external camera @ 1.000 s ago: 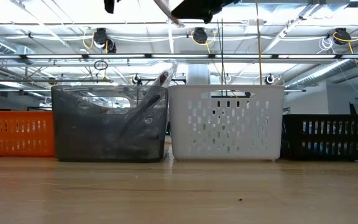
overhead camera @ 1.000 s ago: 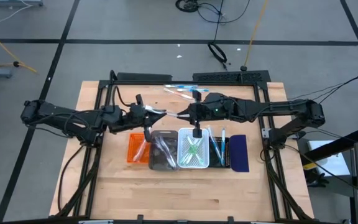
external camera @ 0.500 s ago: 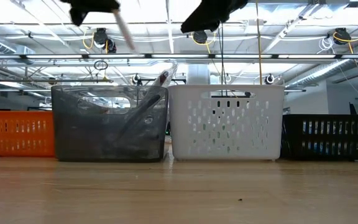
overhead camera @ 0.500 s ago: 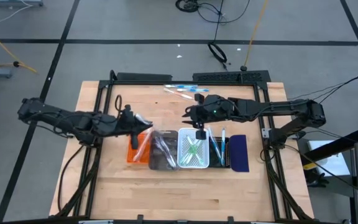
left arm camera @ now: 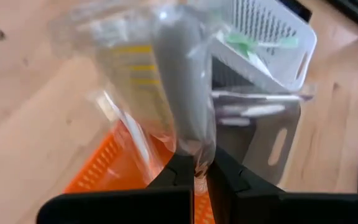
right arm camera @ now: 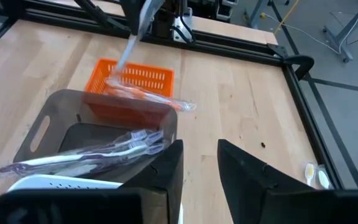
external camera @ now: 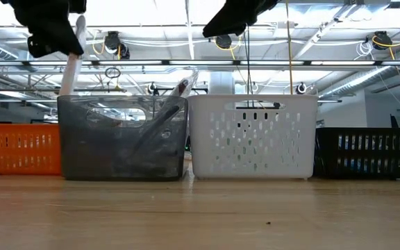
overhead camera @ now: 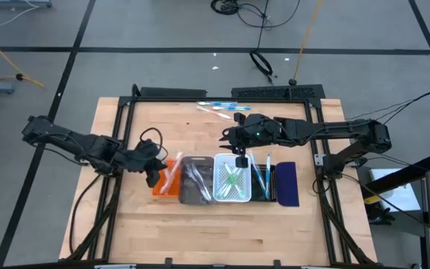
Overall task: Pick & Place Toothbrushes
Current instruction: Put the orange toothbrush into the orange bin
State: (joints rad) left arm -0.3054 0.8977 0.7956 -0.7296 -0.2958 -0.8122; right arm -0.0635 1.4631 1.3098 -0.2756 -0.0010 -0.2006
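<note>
We count five trays in a row. Our left gripper [overhead camera: 160,167] pinches one wrapped toothbrush [left arm camera: 182,93] above the orange tray [overhead camera: 162,179]. Our right gripper [overhead camera: 225,137], fingers spread and empty, hovers behind the white tray [overhead camera: 232,197].

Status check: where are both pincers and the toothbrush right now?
Left pincer shut on wrapped toothbrush, over orange tray. Right pincer open, empty, above white tray. Nothing blocking the drop.
</note>
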